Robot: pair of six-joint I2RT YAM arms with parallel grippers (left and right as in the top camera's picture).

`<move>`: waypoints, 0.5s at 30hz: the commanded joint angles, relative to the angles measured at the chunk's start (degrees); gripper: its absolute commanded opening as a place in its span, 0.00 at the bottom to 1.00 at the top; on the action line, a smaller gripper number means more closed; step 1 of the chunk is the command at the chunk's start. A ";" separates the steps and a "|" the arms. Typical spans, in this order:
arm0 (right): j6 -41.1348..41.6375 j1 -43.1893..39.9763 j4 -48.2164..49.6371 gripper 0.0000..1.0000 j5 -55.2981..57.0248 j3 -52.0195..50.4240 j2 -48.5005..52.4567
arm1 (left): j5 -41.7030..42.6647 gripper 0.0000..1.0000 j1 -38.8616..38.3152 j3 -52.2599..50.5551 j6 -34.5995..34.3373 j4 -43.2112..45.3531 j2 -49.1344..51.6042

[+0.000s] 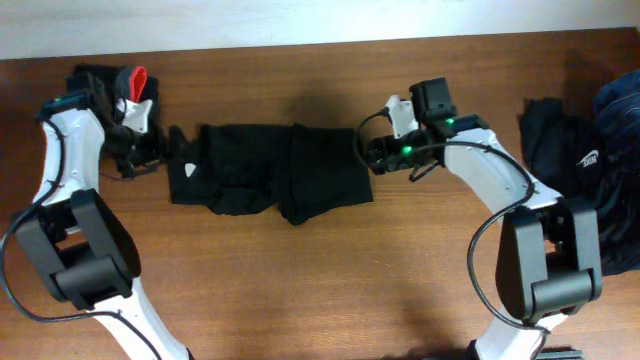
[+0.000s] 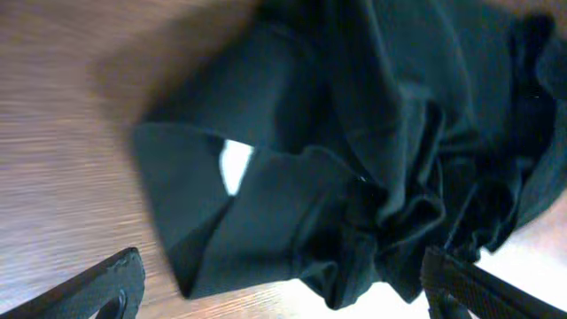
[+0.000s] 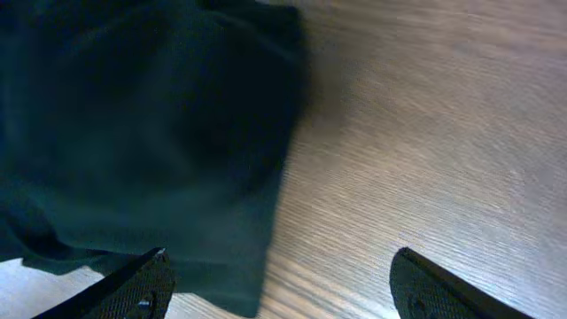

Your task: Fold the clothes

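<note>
Black shirt point(image 1: 270, 168) stretched left-right on surface point(image 1: 320, 280). Left claw point(image 1: 160, 152) gapes empty at left end; right claw point(image 1: 372, 155) spread, empty, at right end.

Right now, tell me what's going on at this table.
Two robot arms are folding clothes. A black shirt lies bunched into a rough band in the middle, the left arm at the end with the white logo and the right arm at the other. Both sets of jaws stand open, gripping nothing. More dark garments wait at the right edge.
</note>
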 commanded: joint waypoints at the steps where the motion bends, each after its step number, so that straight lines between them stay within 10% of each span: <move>1: -4.22 2.29 1.05 0.84 -0.87 -0.20 0.85 | 3.54 0.99 -0.31 -3.30 5.07 0.92 -1.70; 15: -4.46 3.15 4.13 0.88 0.15 -0.20 4.72 | 5.33 0.99 -0.59 -11.28 5.05 9.05 -1.70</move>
